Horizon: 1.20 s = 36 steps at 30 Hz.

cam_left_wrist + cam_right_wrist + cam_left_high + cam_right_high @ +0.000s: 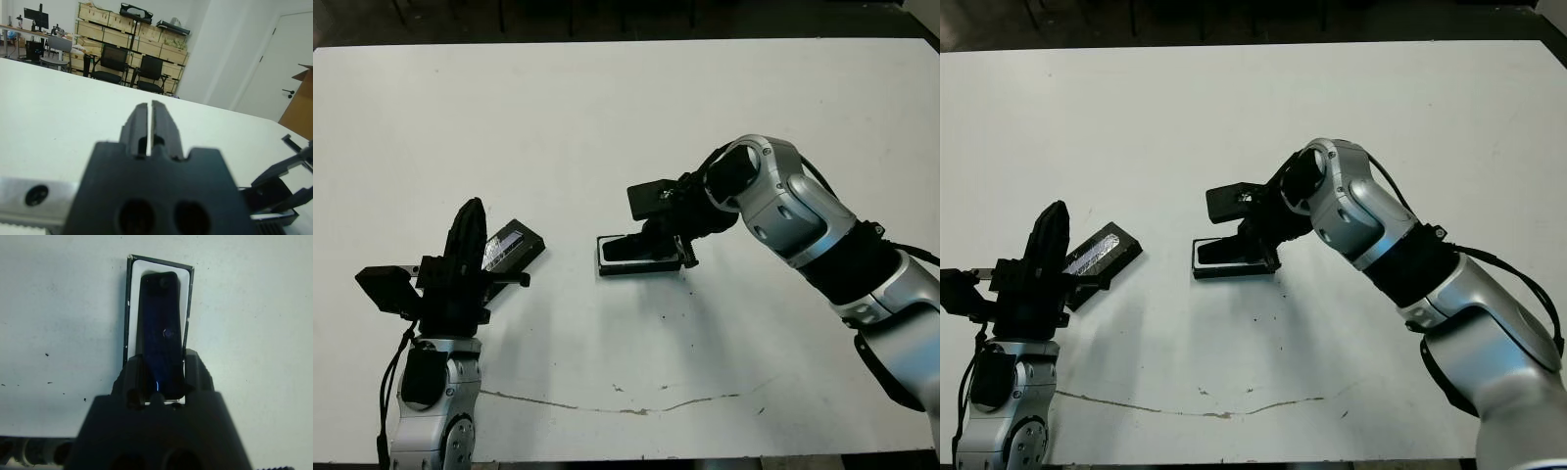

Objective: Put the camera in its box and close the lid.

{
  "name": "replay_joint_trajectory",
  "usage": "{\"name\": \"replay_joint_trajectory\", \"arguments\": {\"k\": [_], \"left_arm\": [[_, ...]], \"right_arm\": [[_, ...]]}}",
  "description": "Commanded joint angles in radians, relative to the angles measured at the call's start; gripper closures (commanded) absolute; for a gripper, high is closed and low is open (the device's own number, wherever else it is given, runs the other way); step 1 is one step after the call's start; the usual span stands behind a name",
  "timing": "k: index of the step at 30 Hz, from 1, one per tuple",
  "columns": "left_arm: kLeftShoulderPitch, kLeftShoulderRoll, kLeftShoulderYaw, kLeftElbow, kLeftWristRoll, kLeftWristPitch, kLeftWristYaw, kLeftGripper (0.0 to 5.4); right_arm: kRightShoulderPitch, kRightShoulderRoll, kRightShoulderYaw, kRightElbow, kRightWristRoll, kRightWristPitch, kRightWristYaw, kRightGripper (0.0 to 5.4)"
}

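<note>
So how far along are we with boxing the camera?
The camera already lies over the box's white lining, with the right gripper shut on its near end, not yet released. The lid is on the table beside the shut, empty left gripper. Left: release, fetch lid, close box.

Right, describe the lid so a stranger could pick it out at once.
Start at the white table and find the robot's left gripper, held about level above the table, pointing to the back. The lid lies flat on the table just beside it, untouched. Unlike the box under the right gripper, it is a closed black slab with a shiny silver strip on top.
</note>
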Motion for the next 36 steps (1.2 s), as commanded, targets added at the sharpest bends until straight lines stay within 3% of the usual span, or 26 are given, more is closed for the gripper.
{"name": "replay_joint_trajectory", "arguments": {"k": [1,7,10,19,31,36], "left_arm": [[0.016,0.002,0.001,0.0,0.006,0.009,0.006,5.4],[0.014,0.001,0.001,-0.005,0.002,0.018,0.009,5.4],[0.015,0.002,0.001,-0.009,0.01,0.025,0.016,5.4],[0.015,0.004,0.001,0.0,0.013,0.013,0.014,5.4],[0.02,0.008,-0.001,-0.001,0.013,0.012,0.009,5.4],[0.025,0.009,-0.001,-0.005,0.01,0.022,0.011,5.4]], "right_arm": [[0.002,0.026,0.025,0.012,-0.008,-0.003,0.001,4.73],[0.023,0.013,0.01,0.006,-0.003,-0.02,-0.001,4.73],[0.024,-0.007,-0.003,0.02,0.025,-0.116,0.027,4.73],[0.0,-0.061,-0.086,0.105,0.106,-0.32,0.11,3.14],[0.012,-0.074,-0.144,0.115,0.148,-0.383,0.139,1.1],[0.024,-0.085,-0.192,0.088,0.163,-0.338,0.105,0.2]]}}
